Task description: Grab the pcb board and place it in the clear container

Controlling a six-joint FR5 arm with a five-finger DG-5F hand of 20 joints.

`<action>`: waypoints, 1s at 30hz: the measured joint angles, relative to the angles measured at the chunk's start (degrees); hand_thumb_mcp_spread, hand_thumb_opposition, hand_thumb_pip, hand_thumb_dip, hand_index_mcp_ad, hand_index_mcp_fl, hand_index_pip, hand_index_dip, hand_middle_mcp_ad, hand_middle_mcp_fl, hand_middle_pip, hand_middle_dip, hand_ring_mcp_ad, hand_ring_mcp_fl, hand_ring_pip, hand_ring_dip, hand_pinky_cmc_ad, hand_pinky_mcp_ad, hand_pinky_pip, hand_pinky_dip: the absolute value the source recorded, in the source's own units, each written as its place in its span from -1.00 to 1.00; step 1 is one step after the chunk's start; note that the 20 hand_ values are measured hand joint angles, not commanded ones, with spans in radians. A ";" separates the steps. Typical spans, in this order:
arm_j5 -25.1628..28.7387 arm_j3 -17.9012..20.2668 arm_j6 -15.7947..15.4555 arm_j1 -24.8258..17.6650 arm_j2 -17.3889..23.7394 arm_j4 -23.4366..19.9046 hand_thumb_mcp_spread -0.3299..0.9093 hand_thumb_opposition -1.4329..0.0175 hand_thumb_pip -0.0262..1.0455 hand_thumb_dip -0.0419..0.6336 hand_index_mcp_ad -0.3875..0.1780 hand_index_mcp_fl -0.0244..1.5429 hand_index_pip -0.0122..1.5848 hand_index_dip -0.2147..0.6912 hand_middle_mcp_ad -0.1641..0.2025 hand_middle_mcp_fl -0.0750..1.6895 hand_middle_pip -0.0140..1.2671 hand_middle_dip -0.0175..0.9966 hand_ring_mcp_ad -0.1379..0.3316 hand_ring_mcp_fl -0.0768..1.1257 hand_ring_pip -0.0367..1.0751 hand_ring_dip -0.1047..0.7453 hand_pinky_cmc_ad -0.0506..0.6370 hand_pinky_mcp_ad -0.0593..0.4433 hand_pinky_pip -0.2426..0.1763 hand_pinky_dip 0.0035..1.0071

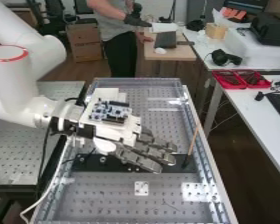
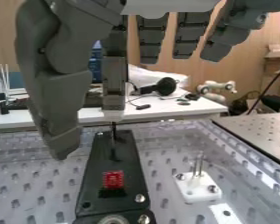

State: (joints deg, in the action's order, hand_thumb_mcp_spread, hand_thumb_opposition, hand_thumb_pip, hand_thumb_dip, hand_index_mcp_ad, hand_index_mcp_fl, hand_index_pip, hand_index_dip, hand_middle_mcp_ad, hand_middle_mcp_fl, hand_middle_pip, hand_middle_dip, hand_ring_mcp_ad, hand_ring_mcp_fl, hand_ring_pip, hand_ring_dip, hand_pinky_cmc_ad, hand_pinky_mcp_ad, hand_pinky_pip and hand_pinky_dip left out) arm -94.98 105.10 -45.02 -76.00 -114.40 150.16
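At the high view's left, the white jointed arm comes in over a perforated metal bench, a blue-and-white circuit board mounted near its wrist. Next comes the dark grey robot hand, above a long black plate, its fingers loosely extended, gripping nothing. On that plate, in the wrist view, lies the small red circuit board. A small white square plate sits beside the black one; farther right, a thin brown stick stands tilted.
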 joint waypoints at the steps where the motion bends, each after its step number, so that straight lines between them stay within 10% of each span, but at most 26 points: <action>1: -0.39 -0.10 -0.11 0.19 -0.16 -0.13 0.41 -0.13 -0.28 -0.36 -0.11 -0.51 0.10 -0.12 0.09 -0.91 -0.78 -0.81 0.07 -0.86 -0.81 -0.79 -0.14 -0.20 -0.21 -0.66; 30: -11.83 -5.49 -4.57 2.16 -5.79 -1.26 0.55 -0.16 -0.29 -0.31 -0.36 -0.28 0.39 -0.12 -0.05 -0.90 -0.76 -0.78 0.07 -0.87 -0.77 -0.79 -0.14 -0.24 -0.21 -0.65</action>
State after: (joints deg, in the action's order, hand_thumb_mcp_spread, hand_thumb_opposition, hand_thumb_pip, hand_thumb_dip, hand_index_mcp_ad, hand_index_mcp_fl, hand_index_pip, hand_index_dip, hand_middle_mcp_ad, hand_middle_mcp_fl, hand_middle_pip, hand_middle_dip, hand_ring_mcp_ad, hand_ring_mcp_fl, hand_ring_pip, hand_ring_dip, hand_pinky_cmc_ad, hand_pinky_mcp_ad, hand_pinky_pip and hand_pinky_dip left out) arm -106.81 99.62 -49.60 -73.84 -120.18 148.90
